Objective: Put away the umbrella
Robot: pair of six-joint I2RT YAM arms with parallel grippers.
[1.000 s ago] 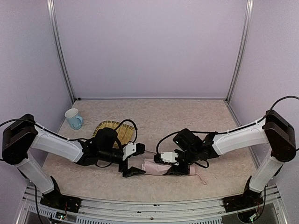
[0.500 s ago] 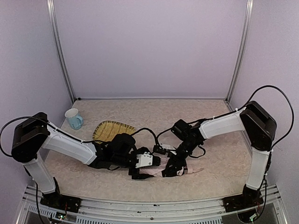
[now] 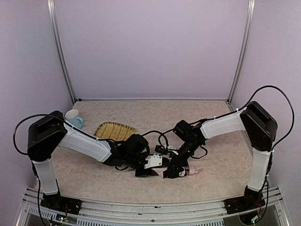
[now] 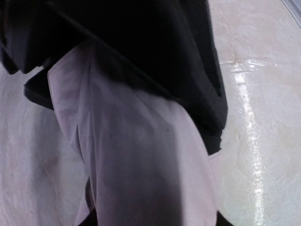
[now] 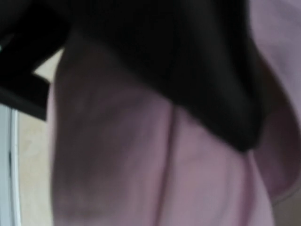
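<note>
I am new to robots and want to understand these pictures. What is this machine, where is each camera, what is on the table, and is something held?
These are two robot arms fixed at the near edge of a table, each with a two-finger gripper. The wide picture comes from a camera above and behind them; the two close pictures come from cameras on the wrists. On the table are a folded pink umbrella, a woven yellow tray and a pale blue mug. The left gripper and the right gripper meet at the umbrella. The wrist pictures show mainly its pink fabric and the grippers' own black fingers, so whether either grips it cannot be told.
</note>
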